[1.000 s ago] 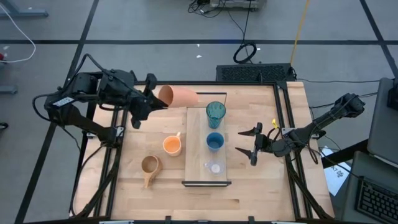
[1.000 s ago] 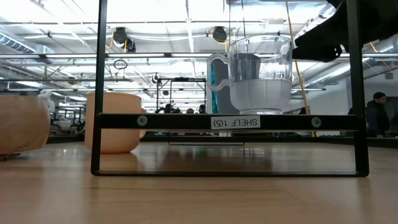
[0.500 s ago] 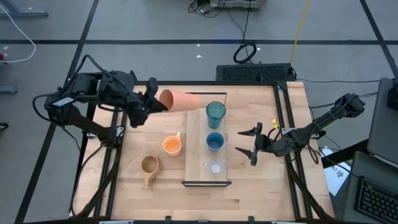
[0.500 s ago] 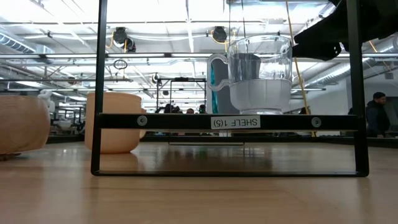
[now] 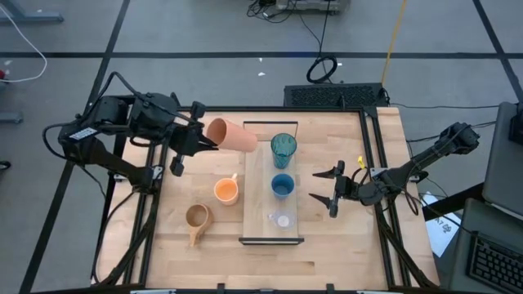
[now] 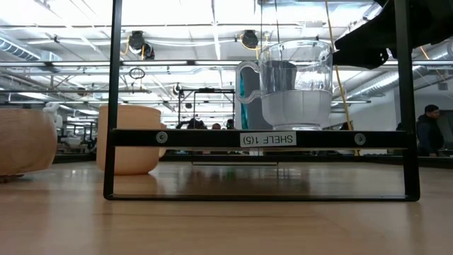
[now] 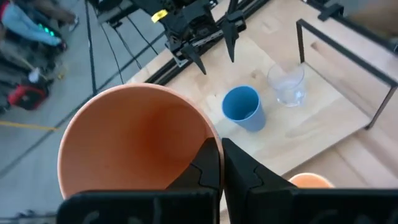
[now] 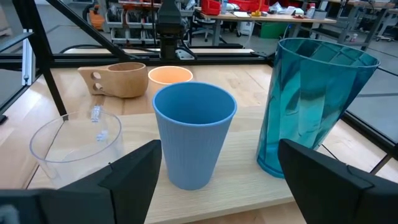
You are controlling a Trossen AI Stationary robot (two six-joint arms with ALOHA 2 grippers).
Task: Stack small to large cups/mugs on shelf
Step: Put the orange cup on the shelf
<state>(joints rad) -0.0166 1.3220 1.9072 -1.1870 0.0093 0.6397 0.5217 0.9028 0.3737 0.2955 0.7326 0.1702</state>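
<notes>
Left gripper: at the table's 10 o'clock, closed on the rim of orange cup, carried tilted, mouth toward the arm. Orange mug and tan mug: off-shelf, 8 o'clock. Shelf: teal tumbler, blue cup, clear glass in line. Advice: right the cup before lowering; avoid the tumbler. Right gripper: fingers spread, empty, waiting at 3 o'clock.
</notes>
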